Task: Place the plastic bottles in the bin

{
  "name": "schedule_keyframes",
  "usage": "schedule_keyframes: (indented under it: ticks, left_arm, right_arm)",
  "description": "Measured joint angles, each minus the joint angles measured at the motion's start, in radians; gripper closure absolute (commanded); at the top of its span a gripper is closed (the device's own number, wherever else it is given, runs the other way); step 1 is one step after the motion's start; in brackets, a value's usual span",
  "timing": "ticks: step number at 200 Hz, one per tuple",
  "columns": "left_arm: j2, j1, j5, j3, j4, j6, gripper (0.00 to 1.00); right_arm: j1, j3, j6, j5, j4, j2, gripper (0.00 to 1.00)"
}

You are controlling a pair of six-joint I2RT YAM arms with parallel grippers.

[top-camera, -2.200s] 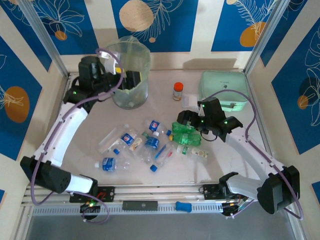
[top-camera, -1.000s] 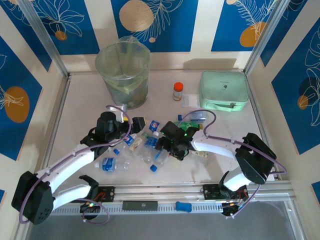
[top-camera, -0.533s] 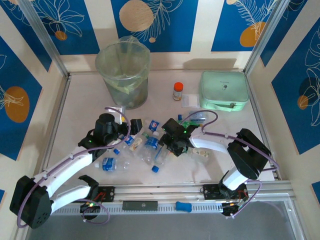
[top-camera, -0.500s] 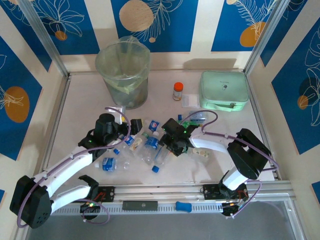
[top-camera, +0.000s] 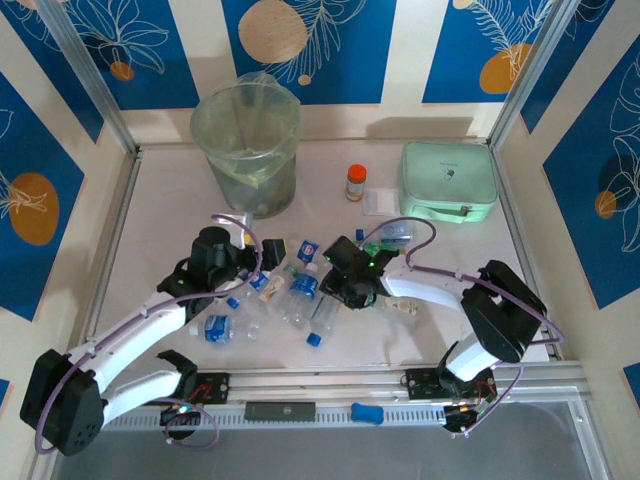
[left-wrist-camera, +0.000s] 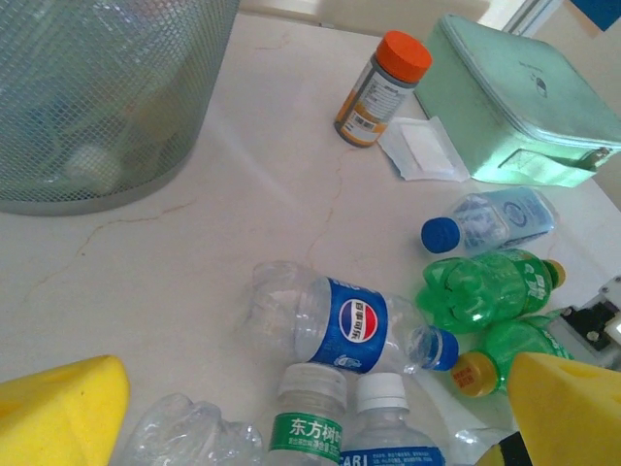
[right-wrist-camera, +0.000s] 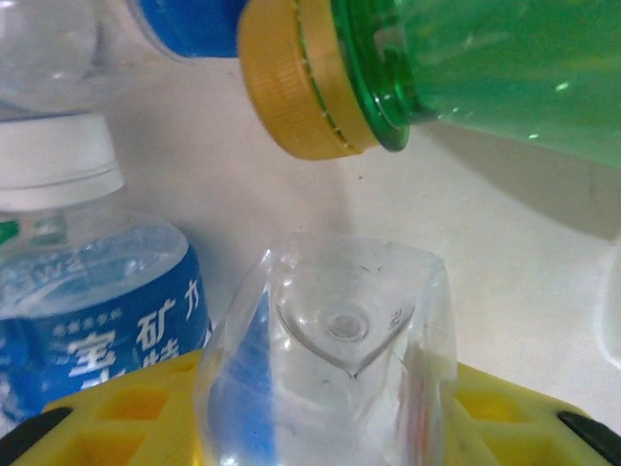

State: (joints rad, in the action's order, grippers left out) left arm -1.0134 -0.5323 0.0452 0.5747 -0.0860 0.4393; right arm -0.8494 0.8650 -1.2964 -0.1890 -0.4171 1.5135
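We have the right gripper (right-wrist-camera: 320,413) pinching a crumpled clear bottle (right-wrist-camera: 335,340) between its yellow fingers (right-wrist-camera: 505,417), low on the table (top-camera: 170,200) among the other plastic bottles (top-camera: 300,285). The left gripper (left-wrist-camera: 315,417) hovers spread wide over them, and the bin (top-camera: 250,170) stands well apart at the back, left of centre

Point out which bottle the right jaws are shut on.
The crumpled clear bottle, base-on between the yellow jaws; the green yellow-capped bottle and the white-capped blue-labelled one lie free beyond it.
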Motion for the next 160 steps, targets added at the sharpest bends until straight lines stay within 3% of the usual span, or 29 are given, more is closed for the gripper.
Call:
schedule_keyframes:
  ticks: [28,84,160]
  left_arm:
    - [-0.017,0.000,0.084,0.002,-0.022,0.009,0.01]
    - [-0.156,-0.041,0.273,0.044,-0.151,0.066,0.00]
    - [-0.327,-0.169,0.361,0.169,-0.248,0.087,0.00]
  right_arm:
    - [0.039,0.039,0.134,-0.001,-0.038,-0.097,0.55]
    - [0.261,0.138,0.365,0.097,-0.007,-0.183,0.56]
    - [0.323,0.180,0.468,0.203,0.100,-0.173,0.57]
